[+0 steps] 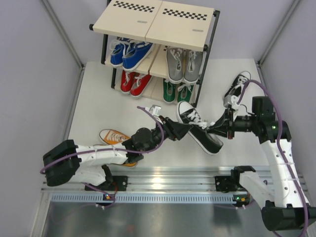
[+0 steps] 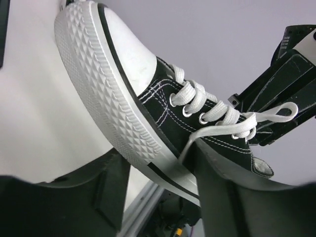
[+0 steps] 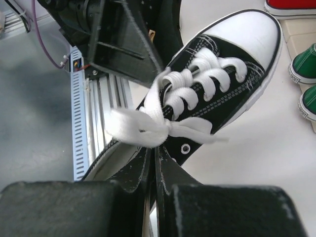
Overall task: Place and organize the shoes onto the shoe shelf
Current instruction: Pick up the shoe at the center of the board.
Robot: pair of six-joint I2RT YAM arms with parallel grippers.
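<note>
A black shoe (image 1: pixel 200 129) with white toe cap and laces hangs above the table between my two grippers. My right gripper (image 1: pixel 217 129) is shut on its collar wall beside the bow, seen up close in the right wrist view (image 3: pixel 155 153). My left gripper (image 1: pixel 178 129) is open and straddles the shoe's middle. In the left wrist view (image 2: pixel 158 158) one finger (image 2: pixel 222 187) lies against the black upper (image 2: pixel 158 106), while the other finger (image 2: pixel 98 192) stands apart from the white sole. The shoe shelf (image 1: pixel 153 22) stands at the back.
On the shelf are blue shoes (image 1: pixel 129 53), grey shoes (image 1: pixel 183 64), red shoes (image 1: pixel 134 83) and green shoes (image 1: pixel 175 91). A second black shoe (image 1: pixel 237 88) lies at the right of the table. An orange shoe (image 1: pixel 114 137) lies by my left arm.
</note>
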